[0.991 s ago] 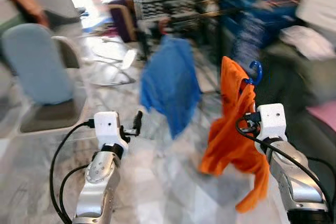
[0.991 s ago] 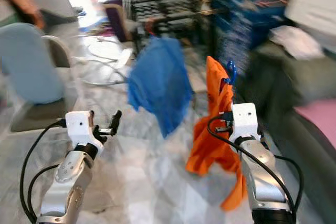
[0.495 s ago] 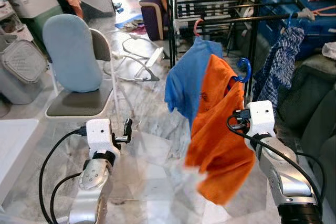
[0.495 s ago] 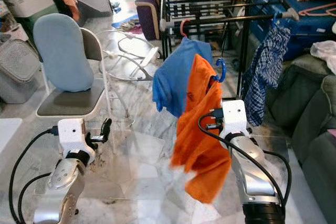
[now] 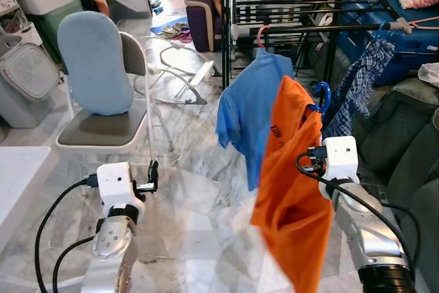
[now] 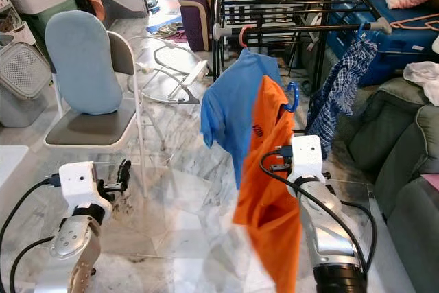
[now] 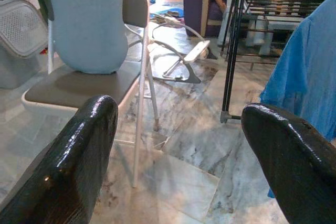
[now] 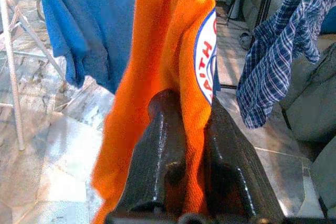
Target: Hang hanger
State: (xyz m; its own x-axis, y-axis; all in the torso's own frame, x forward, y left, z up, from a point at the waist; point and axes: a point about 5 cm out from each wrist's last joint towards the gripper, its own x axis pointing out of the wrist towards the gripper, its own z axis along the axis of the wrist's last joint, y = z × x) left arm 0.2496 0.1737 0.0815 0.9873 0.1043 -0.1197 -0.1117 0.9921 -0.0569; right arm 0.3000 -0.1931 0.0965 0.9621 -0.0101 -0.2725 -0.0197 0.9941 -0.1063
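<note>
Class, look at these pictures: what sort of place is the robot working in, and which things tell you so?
Probably a lived-in home's laundry corner: a black drying rack with a blue shirt and checked shirt hanging, a padded chair, and a marble-tiled floor.

Rack (image 5: 295, 29): straight ahead, behind both arms, on the floor (image 5: 199, 190).
T-shirt on rack (image 5: 247, 111): hung from the rail, left of the held shirt and partly behind it.
Checked shirt (image 5: 357, 84): on the rail's right end, in front of the sofa (image 5: 405, 135).
Held shirt (image 5: 291, 190): on a hanger (image 5: 321, 95), clamped in the right pincer (image 8: 191, 145), just before the rack.
Left pincer (image 5: 152, 173): low on the left, spread apart, near the chair (image 5: 96, 80).
Chair: left of the rack.
Bin (image 5: 24, 84): left of the chair.
</note>
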